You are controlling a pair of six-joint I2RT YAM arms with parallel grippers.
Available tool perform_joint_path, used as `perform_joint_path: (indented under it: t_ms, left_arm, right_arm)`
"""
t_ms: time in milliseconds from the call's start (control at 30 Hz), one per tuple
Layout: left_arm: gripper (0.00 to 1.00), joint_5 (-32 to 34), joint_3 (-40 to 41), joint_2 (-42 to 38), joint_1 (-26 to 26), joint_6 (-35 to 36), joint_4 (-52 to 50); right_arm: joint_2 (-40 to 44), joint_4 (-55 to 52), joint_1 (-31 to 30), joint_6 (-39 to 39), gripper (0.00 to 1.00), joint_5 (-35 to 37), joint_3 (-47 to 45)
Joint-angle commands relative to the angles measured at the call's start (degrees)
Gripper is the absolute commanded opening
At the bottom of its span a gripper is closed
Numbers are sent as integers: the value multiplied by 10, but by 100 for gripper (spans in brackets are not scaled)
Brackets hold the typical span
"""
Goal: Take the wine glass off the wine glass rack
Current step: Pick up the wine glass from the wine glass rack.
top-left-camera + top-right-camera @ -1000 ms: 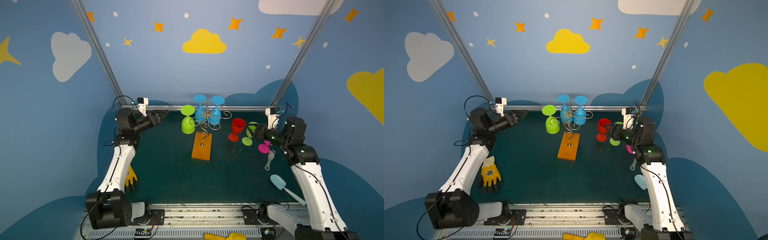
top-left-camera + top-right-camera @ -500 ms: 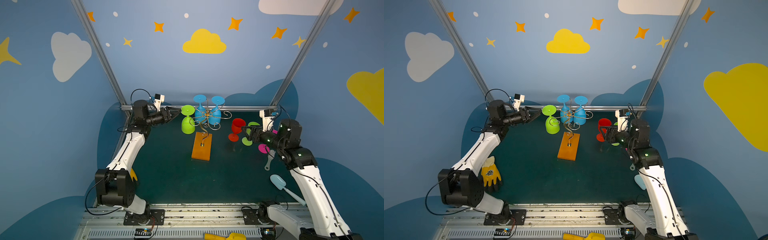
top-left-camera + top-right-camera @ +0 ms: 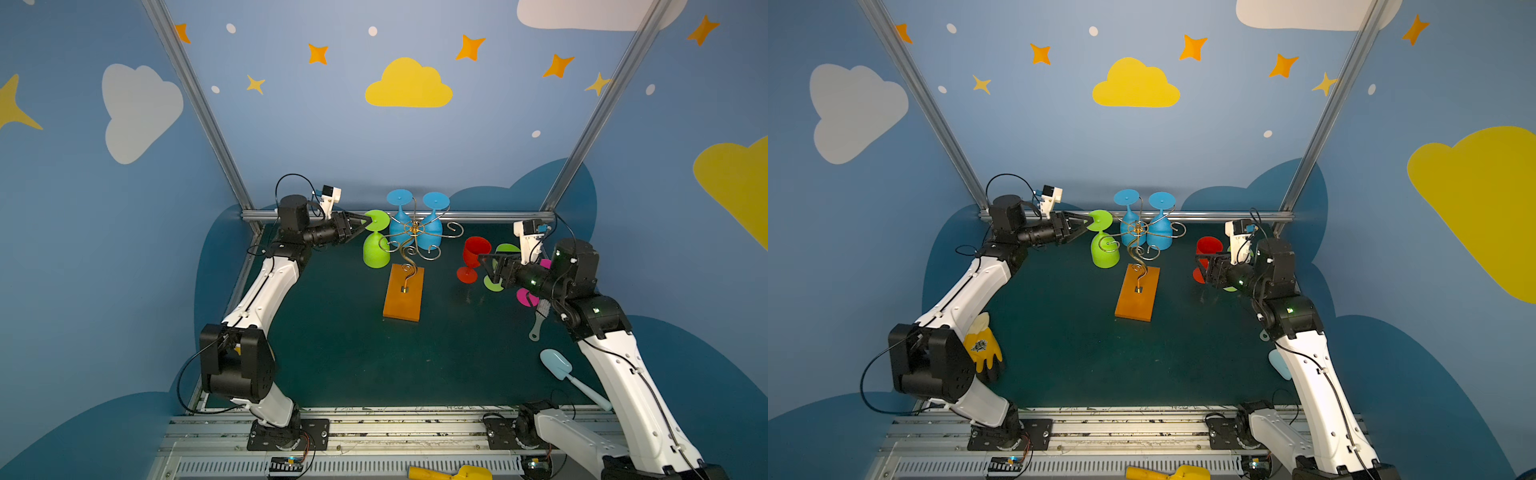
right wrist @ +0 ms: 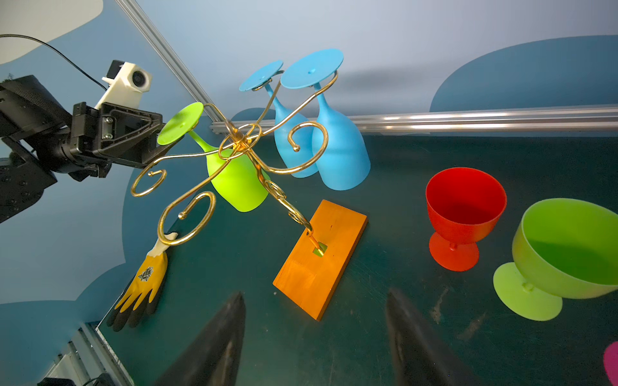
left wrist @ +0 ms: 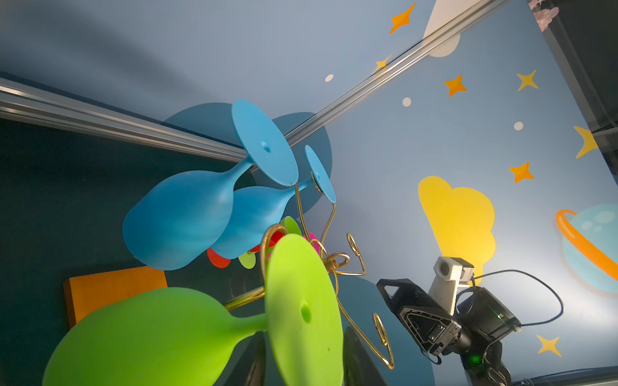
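Rack (image 3: 402, 297) carries one green glass (image 3: 376, 251) (plus two blue glasses (image 3: 399, 232))

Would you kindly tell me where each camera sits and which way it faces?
Both top views: high in front, looking down at the wine glass rack; left arm and right arm show.
Left wrist: on its arm, own fingertips flanking the green glass, facing the right gripper.
Right wrist: on its arm, over own fingers, facing rack and left gripper.
Shared: all show rack and green glass.
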State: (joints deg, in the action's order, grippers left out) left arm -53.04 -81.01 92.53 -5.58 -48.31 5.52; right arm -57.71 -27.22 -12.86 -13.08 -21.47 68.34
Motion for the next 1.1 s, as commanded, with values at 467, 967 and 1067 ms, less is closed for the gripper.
perform_joint_path:
  t_ms: [467,967,1067]
  left_arm:
    - [16,-17,-44,10,1,5,-34]
    - [3,-29,-35,3,11,-32,-6]
    - [3,-34,-30,2,15,-58,15]
  right_arm:
    - [13,10,-7,1,67,6,-3]
    - [12,13,-7,-2,67,5,-2]
    - [15,12,-6,-3,67,4,-1]
